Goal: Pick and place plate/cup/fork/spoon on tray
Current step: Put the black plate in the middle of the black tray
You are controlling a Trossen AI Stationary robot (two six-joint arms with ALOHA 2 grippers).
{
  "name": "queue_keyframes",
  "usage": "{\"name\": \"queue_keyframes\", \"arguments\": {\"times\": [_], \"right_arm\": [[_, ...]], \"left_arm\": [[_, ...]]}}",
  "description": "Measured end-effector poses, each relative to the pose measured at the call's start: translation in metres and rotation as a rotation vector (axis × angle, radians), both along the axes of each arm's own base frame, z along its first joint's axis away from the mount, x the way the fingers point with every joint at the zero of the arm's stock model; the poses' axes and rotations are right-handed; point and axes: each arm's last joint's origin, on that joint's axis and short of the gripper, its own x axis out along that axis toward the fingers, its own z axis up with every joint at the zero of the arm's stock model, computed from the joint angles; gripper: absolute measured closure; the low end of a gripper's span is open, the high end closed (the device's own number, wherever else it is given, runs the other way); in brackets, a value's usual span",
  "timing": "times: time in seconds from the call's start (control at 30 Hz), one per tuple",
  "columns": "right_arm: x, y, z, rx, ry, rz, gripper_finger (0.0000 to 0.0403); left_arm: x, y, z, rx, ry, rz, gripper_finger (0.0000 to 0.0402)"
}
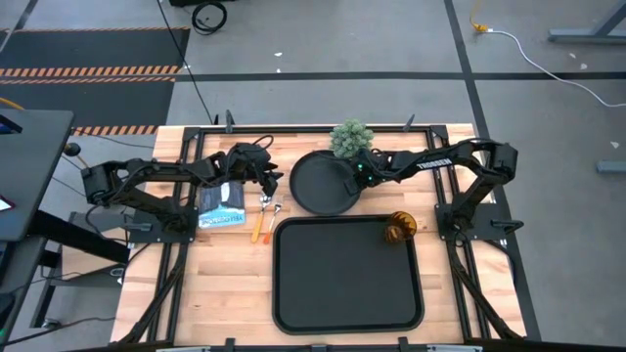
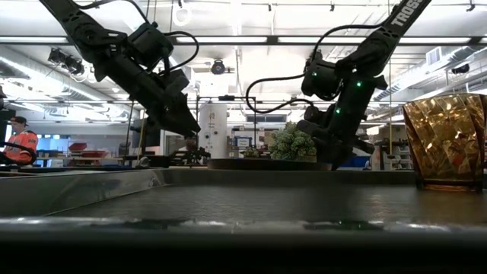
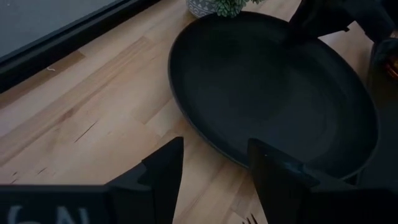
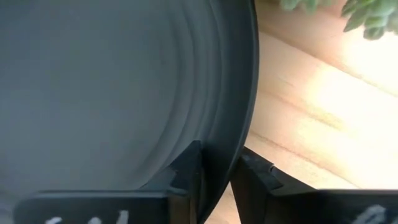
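The round black plate (image 1: 321, 184) is beyond the black tray (image 1: 293, 293), next to the green plant (image 1: 350, 139). My right gripper (image 1: 354, 178) is shut on the plate's right rim. My left gripper (image 1: 272, 182) is open and empty, just left of the plate and above the table; the plate fills the right part of its wrist view (image 3: 273, 93). The orange-handled spoon (image 1: 260, 223) and the silver fork (image 1: 277, 208) lie on the table left of the tray. The amber cup (image 1: 399, 228) stands in the tray's far right corner, and it also shows in the low view (image 2: 449, 141). My right gripper holds the plate's rim (image 4: 219, 163) on its right side, pinched between the two fingers, one finger over the plate's inner side and one on its outer side. The fingers come from the table's right, slanting down. The plate looks level (image 2: 266, 163); I cannot tell whether it is lifted.
A blue-and-white packet (image 1: 223, 205) lies under my left arm, left of the utensils. The plant's pot stands close to the plate's far rim. The tray's floor (image 1: 347, 284) is bare apart from the cup.
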Motion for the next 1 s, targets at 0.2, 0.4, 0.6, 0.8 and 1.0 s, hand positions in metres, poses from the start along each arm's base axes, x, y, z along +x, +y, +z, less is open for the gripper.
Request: {"name": "queue_keyframes", "arguments": {"times": [0.2, 0.4, 0.6, 0.8, 1.0], "right_arm": [[0.0013, -0.0009, 0.0009, -0.017, -0.012, 0.000, 0.0336], [0.0023, -0.0014, 0.0015, -0.026, -0.022, -0.002, 0.0358], [0.0043, -0.0032, 0.0035, -0.066, -0.040, -0.017, 0.0375], [0.0066, -0.0041, 0.0050, -0.082, -0.063, -0.006, 0.0379], [0.0070, -0.0042, 0.0074, -0.064, -0.086, 0.023, 0.0382]], "left_arm": [[0.0000, 0.0000, 0.0001, 0.001, 0.000, 0.000, 0.0214], [0.0000, 0.0000, 0.0001, 0.001, 0.000, -0.001, 0.0214], [0.0000, 0.0000, 0.0001, 0.002, 0.001, -0.002, 0.0214], [0.0005, -0.0012, 0.0000, -0.001, -0.001, -0.054, 0.0214], [-0.0012, -0.0009, 0.0014, -0.025, -0.012, -0.121, 0.0214]]}}
